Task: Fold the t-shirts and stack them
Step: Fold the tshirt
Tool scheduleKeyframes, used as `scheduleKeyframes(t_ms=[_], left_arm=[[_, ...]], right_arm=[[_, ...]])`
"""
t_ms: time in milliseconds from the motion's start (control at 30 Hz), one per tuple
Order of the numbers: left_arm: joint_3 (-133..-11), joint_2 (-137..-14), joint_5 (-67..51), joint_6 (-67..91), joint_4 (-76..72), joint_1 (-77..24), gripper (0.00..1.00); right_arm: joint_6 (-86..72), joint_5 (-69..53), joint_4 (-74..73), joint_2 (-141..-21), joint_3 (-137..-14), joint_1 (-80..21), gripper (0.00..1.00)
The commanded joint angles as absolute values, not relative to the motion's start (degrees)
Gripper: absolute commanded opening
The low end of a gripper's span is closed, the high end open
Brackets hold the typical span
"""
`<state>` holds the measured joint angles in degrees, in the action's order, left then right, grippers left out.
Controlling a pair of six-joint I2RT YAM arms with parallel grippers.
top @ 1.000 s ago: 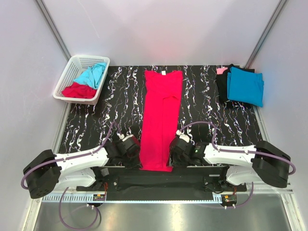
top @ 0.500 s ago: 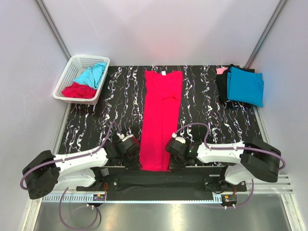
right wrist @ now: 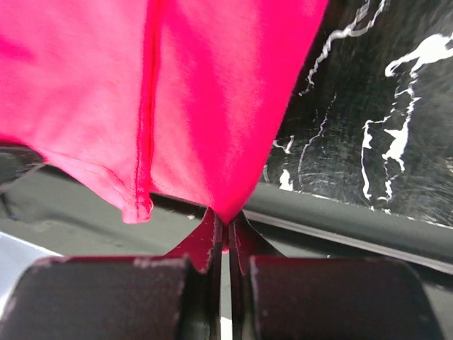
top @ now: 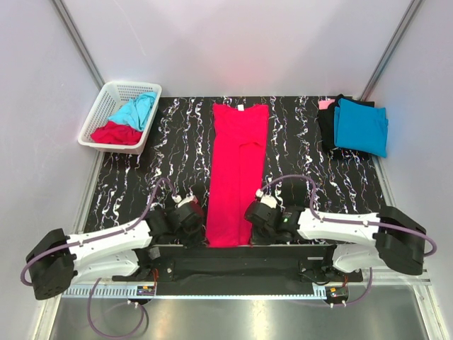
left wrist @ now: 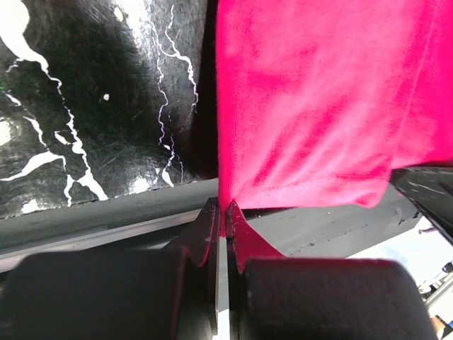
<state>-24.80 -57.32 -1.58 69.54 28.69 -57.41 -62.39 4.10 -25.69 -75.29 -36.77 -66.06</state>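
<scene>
Clamped tight with left gripper (left wrist: 225, 212) and right gripper (right wrist: 226, 219) on the near hem corners of the red t-shirt (top: 237, 170). Stretched lengthwise up mid worktop (top: 170, 156). Farther back: folded t-shirts (top: 359, 126) right, basket (top: 106, 106) left.

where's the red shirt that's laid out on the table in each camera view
Top view: red shirt, a long strip down the middle.
Left wrist: shirt upper right, corner pinched in the left hand.
Right wrist: shirt upper left, corner pinched in the right hand.
Shared landmark: the black white-veined table.
</scene>
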Motion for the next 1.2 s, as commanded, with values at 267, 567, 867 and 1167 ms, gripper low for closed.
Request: scheduleKeyframes(t_ms=[267,567,867,1167], left_arm=[[-42.07,-58.33,13.35,62.59,36.11,-56.96,0.00],[-58.43,-73.46,15.30,54.07,38.14,-50.72,0.00],[-74.76,-93.12,11.09,43.18,35.25,-37.54,0.00],[-104.48,-123.55,3.52,33.40,37.35,-29.01,0.10]], right_arm=[[-52.40,20.65,-40.86,-68.81,-52.37,-65.23,0.00],[-42.46,19.60,-38.24,-77.51,-58.18,-52.57,0.00],[-30.59,14.07,-28.05,-89.63,-66.26,-37.54,0.00],[-24.34,8.88,-23.99,-113.80,-85.06,-29.54,0.02]])
